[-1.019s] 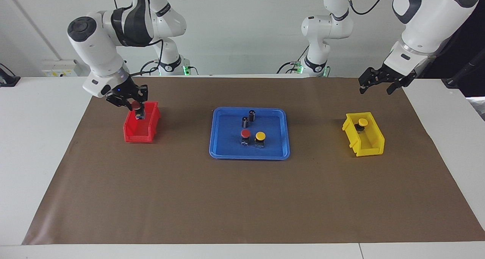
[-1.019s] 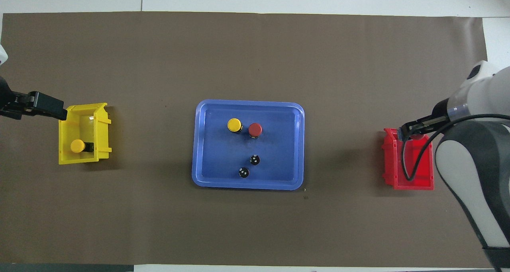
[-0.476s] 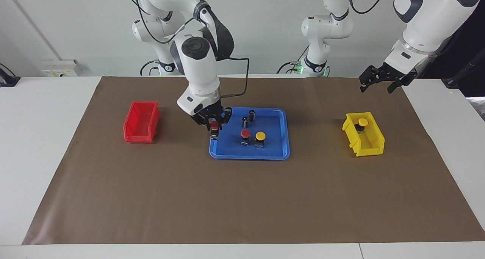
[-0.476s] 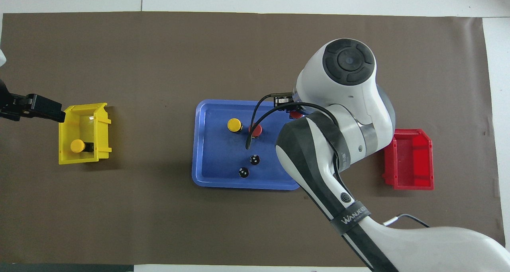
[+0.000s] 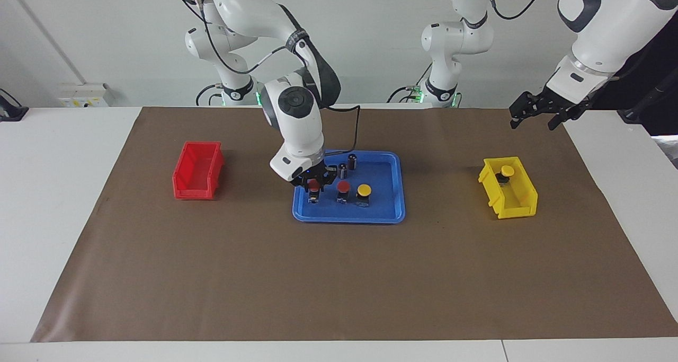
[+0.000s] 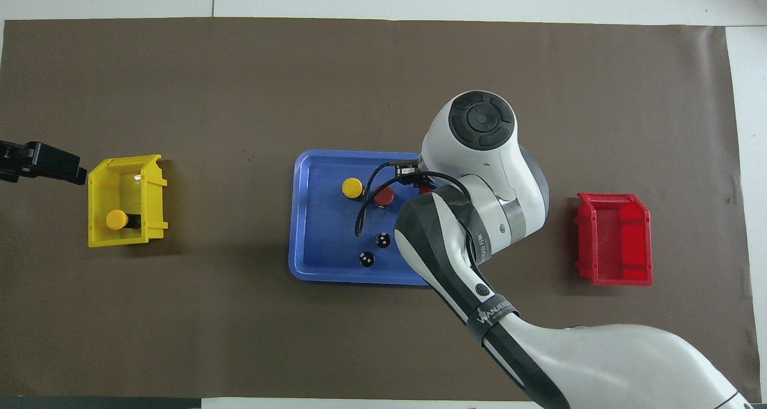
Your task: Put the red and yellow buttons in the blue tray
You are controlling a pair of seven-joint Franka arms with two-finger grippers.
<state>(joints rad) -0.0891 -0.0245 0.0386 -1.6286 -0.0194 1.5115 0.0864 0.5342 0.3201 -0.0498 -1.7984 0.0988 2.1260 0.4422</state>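
The blue tray lies mid-table. On it stand a red button and a yellow button. My right gripper is shut on a second red button, held low inside the tray at the right arm's end, beside the other red button. I cannot tell if its base touches the tray. A second yellow button lies in the yellow bin. My left gripper is open and empty, up over the mat beside that bin.
Two dark capless cylinders stand on the tray nearer to the robots than the buttons. The red bin sits empty toward the right arm's end. A brown mat covers the table.
My right gripper lifted the red button out of the red bin, carried it to the blue tray and lowered it inside. My left gripper drifted slightly away from the yellow bin.
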